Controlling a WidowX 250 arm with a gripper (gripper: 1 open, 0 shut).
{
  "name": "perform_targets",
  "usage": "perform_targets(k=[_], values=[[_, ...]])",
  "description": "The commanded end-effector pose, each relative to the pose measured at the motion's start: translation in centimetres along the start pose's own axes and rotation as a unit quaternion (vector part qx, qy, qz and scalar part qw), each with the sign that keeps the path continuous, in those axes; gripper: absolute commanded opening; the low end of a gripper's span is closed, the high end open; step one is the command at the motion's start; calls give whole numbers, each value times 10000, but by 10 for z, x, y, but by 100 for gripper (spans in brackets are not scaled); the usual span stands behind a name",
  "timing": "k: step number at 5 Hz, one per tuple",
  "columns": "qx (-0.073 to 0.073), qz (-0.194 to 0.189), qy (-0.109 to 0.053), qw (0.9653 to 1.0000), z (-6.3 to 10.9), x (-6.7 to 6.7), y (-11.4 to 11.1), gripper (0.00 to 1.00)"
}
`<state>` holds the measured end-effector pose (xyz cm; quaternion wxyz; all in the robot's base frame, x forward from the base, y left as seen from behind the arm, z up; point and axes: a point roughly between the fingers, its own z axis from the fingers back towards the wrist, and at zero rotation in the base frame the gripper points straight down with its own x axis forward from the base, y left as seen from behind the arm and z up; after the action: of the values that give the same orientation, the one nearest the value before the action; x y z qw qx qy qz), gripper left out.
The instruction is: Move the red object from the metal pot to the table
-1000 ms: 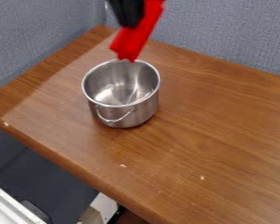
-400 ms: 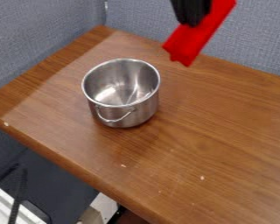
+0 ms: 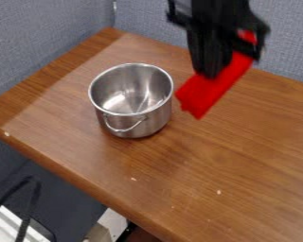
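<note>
The red object (image 3: pixel 214 87), a bright red elongated block, hangs tilted in the air just right of the metal pot (image 3: pixel 132 98), above the brown wooden table (image 3: pixel 230 180). My black gripper (image 3: pixel 220 55) comes down from the top and is shut on the block below its upper end. The block's lower end points down-left, close to the pot's right rim but outside it. Nothing lies inside the shiny steel pot, and its wire handle hangs at the front.
A grey fabric wall stands behind the table. The table's left and front edges drop off to the floor, where dark cables and a white object lie below the lower left.
The gripper has carried the red block from above the pot's far rim rightward, then down and forward, so it now hangs low beside the pot's right side.
</note>
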<state>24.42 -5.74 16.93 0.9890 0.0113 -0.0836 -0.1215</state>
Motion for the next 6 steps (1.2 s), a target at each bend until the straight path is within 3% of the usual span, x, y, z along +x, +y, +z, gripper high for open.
perform_targets(k=[1,6], values=[[52,-197,-161,9997,-6,-3,-8,0],[89,93,179,9998,-49,21,17,0]])
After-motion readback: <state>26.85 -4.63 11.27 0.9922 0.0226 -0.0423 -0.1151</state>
